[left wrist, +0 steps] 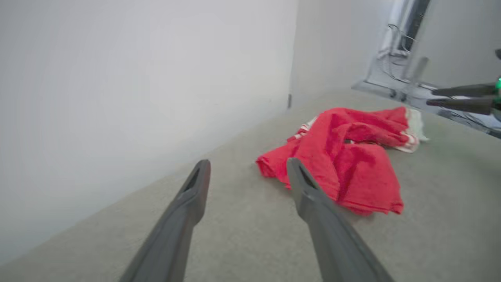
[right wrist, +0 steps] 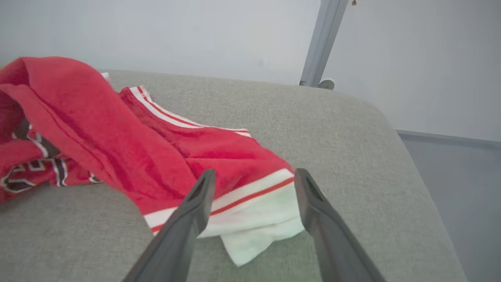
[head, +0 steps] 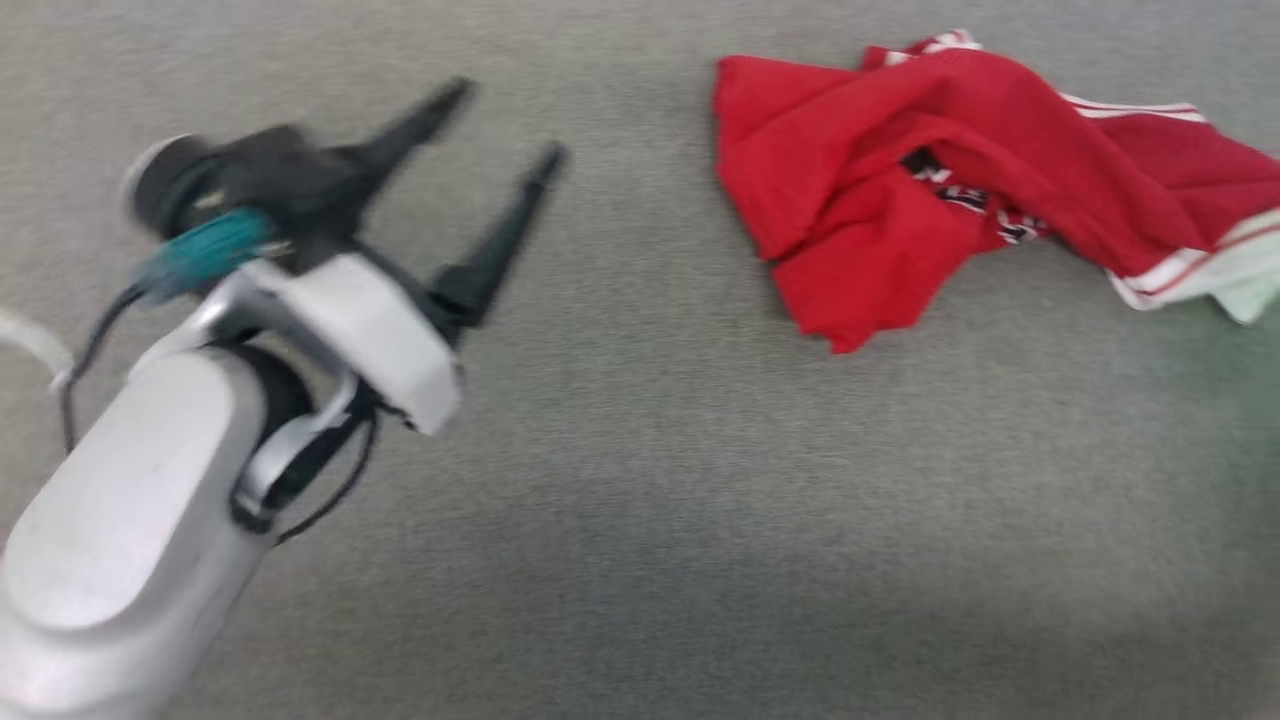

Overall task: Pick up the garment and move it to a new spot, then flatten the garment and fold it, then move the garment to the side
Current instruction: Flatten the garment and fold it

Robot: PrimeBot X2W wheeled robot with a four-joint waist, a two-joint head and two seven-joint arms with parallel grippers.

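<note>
The garment (head: 880,190) lies crumpled at the upper right of the grey fabric surface (head: 640,500), red with black lettering showing in a fold. Its white sleeve with red-and-white trim (right wrist: 258,219) points toward my right gripper (right wrist: 254,176). That gripper is open, its fingers well above the table and short of the sleeve end, with nothing gripped. My left gripper (head: 505,125) is open over bare surface, well left of the garment. In the left wrist view the garment (left wrist: 352,164) lies just beyond my left gripper (left wrist: 247,166), with my right gripper (left wrist: 430,98) at its far side.
The padded surface ends in a rounded edge (right wrist: 411,156) with grey floor (right wrist: 462,188) below. A white wall (left wrist: 137,98) runs along one side. A metal post (right wrist: 321,43) and cables (left wrist: 395,66) stand behind.
</note>
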